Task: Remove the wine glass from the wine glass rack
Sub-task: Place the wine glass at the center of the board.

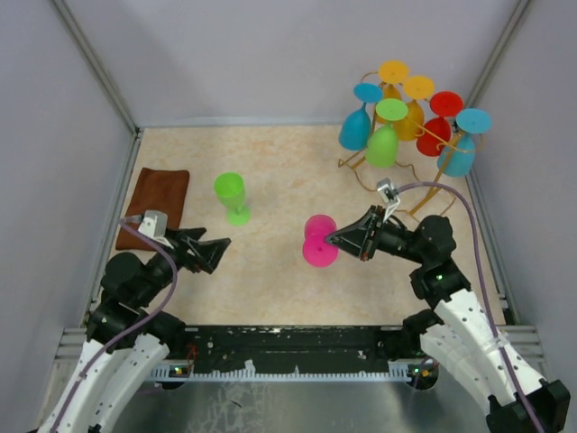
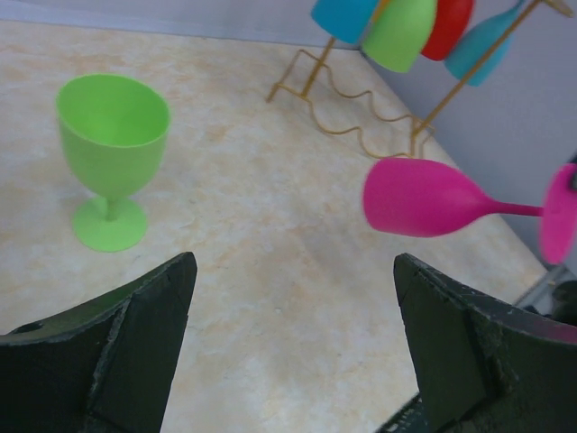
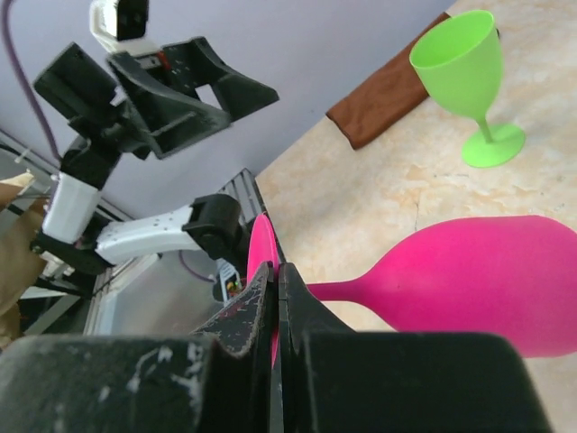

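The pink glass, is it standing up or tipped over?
Tipped over. The pink glass has its stem slanted, bowl down, foot pinched in the right gripper.

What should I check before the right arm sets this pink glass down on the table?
1. Grip: right gripper shut on the pink glass foot: ok.
2. Glass apart from the rack: ok.
3. Glass upright: not ok, it is tipped bowl down.
4. Bare table between it and the green glass: ok.
5. Left gripper open, apart from the glass: ok.
6. Height above the table: still high.
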`<action>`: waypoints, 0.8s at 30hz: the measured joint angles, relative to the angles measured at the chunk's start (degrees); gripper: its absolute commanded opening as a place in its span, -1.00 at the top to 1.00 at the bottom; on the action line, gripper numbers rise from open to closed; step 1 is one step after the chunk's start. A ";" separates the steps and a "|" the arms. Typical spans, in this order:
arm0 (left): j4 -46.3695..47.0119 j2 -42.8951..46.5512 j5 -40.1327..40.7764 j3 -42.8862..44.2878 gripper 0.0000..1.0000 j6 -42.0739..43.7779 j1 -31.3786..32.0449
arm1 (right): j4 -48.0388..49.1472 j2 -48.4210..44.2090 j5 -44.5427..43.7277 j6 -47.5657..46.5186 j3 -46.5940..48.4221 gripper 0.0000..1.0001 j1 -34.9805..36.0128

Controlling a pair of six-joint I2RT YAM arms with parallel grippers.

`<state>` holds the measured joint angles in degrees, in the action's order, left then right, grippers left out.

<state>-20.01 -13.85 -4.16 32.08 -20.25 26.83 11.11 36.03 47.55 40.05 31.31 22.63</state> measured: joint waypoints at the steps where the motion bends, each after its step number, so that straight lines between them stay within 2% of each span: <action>1: 1.68 -0.68 -2.47 -0.24 -0.77 -1.14 0.00 | 0.24 0.39 -0.81 -0.57 -0.57 1.00 0.52; 6: 17.35 -10.69 -21.07 -2.19 -0.60 -11.54 0.02 | 4.96 2.67 -2.97 -0.92 -5.05 1.00 2.43; 9: 23.76 -19.04 -28.04 -1.57 -0.59 -15.65 1.33 | 8.09 4.26 -3.80 0.13 -7.74 1.00 3.19; 12: 27.41 -24.50 -27.71 -1.25 -0.59 -17.40 7.61 | 11.02 5.38 -4.33 1.18 -9.31 1.00 4.02; 15: 31.34 -26.60 -25.62 -1.25 -0.46 -18.29 14.49 | 13.70 6.14 -4.39 1.97 -9.44 1.00 4.48; 18: 35.41 -29.20 -22.16 -1.25 -0.43 -18.75 19.67 | 15.69 6.58 -4.37 2.25 -9.44 1.00 4.63; 24: 38.40 -33.75 -16.02 -1.22 -0.34 -18.27 24.85 | 17.97 7.69 -3.91 3.19 -9.44 1.00 4.63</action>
<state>18.39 -47.59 -20.18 30.85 -38.52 51.68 29.08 43.72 43.64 43.24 21.87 27.27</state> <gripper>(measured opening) 0.690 0.010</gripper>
